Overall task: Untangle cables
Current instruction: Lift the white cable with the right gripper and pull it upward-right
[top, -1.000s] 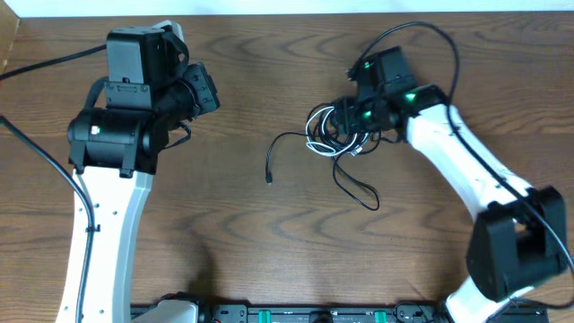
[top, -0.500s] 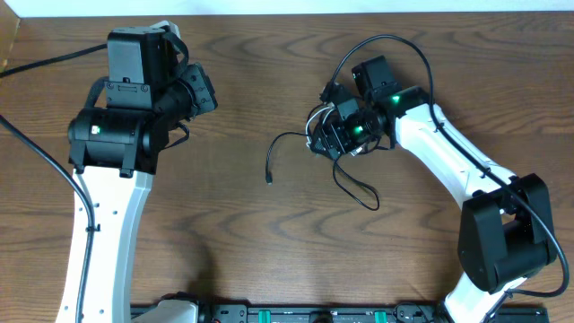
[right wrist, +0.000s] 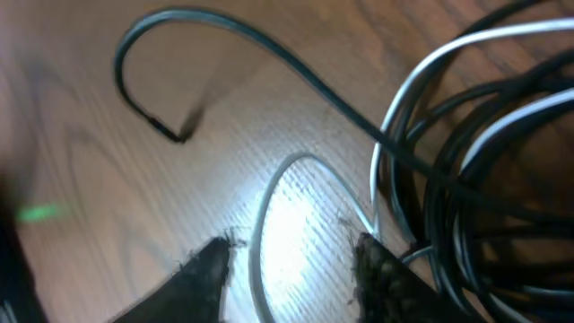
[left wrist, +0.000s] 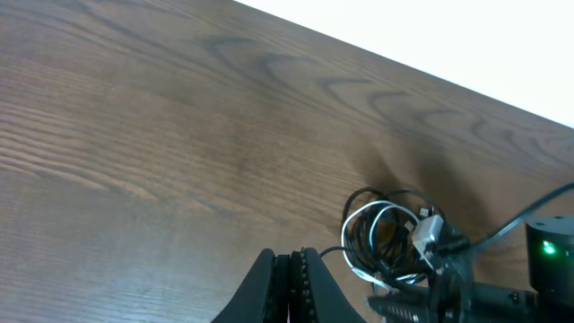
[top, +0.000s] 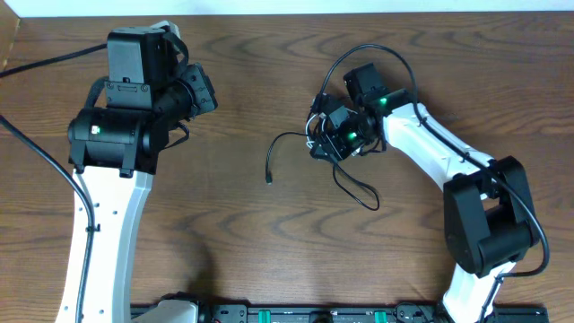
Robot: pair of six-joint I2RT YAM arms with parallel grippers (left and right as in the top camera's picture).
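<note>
Wood-grain tabletop [top: 224,224] is seen with the cables [left wrist: 386,238] coiled right of centre, partly hidden beneath the right hand [right wrist: 291,269], whose fingers are spread around one white strand in a blurred close-up. The left hand [left wrist: 289,265] is pressed closed, well apart.

Right claw [top: 317,140] slid left over the cables [top: 358,192]

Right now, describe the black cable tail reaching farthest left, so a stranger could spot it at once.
On the wooden table, find the tangled coil at the right gripper. One black tail arcs leftward from it, ending in a small plug; the other loose tail runs toward the near edge instead.
</note>
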